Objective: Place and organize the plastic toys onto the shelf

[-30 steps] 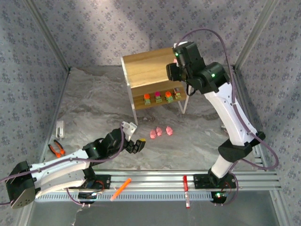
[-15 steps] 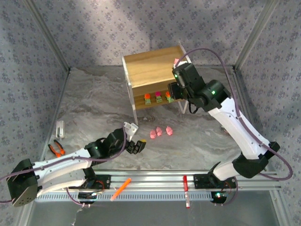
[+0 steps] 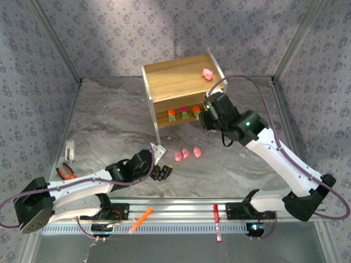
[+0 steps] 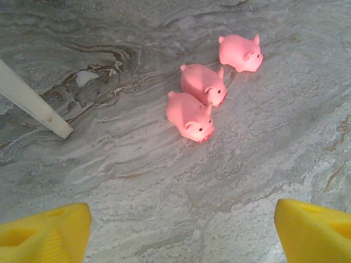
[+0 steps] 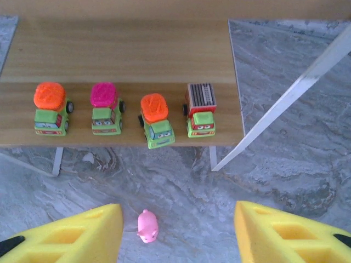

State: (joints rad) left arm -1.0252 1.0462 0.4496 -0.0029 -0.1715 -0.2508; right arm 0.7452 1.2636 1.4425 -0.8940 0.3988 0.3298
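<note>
On shelf point(image 3: 175, 82): 4 trucks point(image 5: 105, 116) low, pig point(image 3: 208, 74) top. L pincer point(image 4: 181, 235) wide, R pincer point(image 5: 180, 238) part open, empty.

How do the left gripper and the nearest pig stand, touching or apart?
Apart. In the left wrist view bare table lies between the nearest pig and the yellow fingers of the left gripper.
</note>
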